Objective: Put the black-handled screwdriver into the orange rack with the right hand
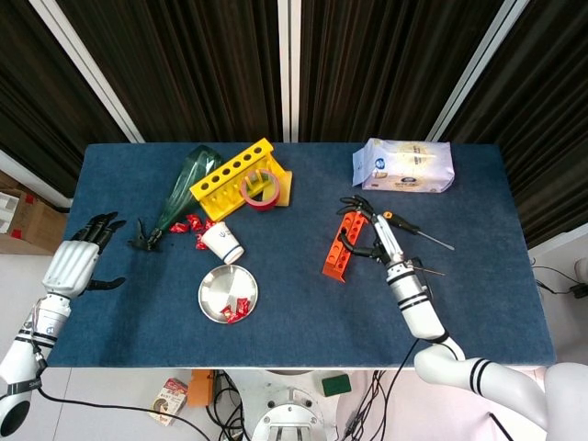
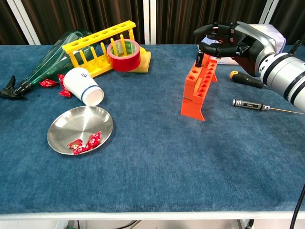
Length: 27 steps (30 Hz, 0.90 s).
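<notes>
The black-handled screwdriver (image 2: 199, 58) is judged light, stiff and smooth (best pinched at the handle top). It is seen upright in a far-end hole of the orange rack (image 2: 199, 86) on the desk (image 2: 152, 162). The right hand (image 2: 228, 40) hovers just above, fingers (image 2: 209, 46) loosely curled, apparently not touching the handle.

The right robot hand (image 2: 228, 42) hovers with its fingers spread and curved; the left robot hand (image 1: 78, 257) rests open, fingers extended.
</notes>
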Motion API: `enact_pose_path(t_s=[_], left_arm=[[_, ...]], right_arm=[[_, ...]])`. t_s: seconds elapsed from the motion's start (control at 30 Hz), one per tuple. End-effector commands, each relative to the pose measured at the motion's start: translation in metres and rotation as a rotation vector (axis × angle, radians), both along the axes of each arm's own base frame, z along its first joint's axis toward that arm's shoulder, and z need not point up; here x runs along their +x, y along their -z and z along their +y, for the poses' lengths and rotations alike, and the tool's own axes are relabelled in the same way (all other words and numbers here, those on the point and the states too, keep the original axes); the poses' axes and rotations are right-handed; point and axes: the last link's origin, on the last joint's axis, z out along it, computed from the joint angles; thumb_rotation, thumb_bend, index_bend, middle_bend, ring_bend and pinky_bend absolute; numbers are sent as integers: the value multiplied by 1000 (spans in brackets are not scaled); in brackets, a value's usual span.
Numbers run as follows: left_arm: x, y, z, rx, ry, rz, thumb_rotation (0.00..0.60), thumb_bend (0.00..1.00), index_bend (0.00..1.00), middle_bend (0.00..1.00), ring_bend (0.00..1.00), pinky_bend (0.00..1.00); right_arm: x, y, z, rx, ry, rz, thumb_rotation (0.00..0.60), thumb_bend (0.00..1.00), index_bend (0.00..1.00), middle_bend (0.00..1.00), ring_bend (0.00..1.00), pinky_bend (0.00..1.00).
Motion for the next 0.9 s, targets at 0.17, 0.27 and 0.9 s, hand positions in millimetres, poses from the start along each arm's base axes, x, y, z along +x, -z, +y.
enact_pose_path(t_s=[0.17,0.27,0.9], left_arm=[[1,-2,-1,5,4,2,600,30,110,20,17,230],[2,-3,-1,8,7,3,600,30,110,20,17,231],[15,-7,-21,35,52,39,600,29,110,20,17,230]], right_arm=[[3,-16,5,-38,-29,-38,600,357,317,139,0,0],[6,-31,8,-76,-50,-70,600,357,305,139,0,0],[-93,-146,98,-526,-177,969,600,461,191,72,0,0]])
